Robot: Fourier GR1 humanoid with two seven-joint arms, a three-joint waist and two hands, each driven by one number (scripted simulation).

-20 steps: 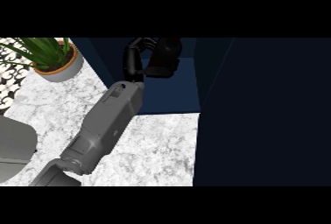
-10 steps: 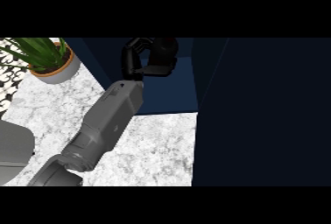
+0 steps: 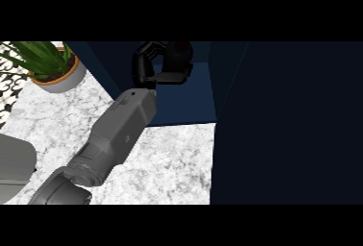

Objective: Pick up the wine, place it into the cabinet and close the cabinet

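One grey forearm (image 3: 117, 139) rises from the lower left of the head view and reaches into the open cabinet (image 3: 191, 103), a dark navy box standing on the marble counter (image 3: 166, 163). Which arm this is cannot be told from the view. At its end the black hand (image 3: 152, 60) has its fingers curled round a dark object, the wine (image 3: 181, 57), of which only a dark body shows. Hand and wine are both inside the cabinet's opening, above its blue floor; whether the wine touches that floor cannot be made out. Nothing else can be seen in the cabinet. The cabinet's door (image 3: 291, 120), a broad dark panel, stands open and fills the right side of the view. At the upper left, on the counter just beside the cabinet's left wall, a round pot (image 3: 67, 79) holds a green leafy plant (image 3: 35, 55). A pale grey rounded shape (image 3: 14, 168) shows at the left edge, well apart from the hand
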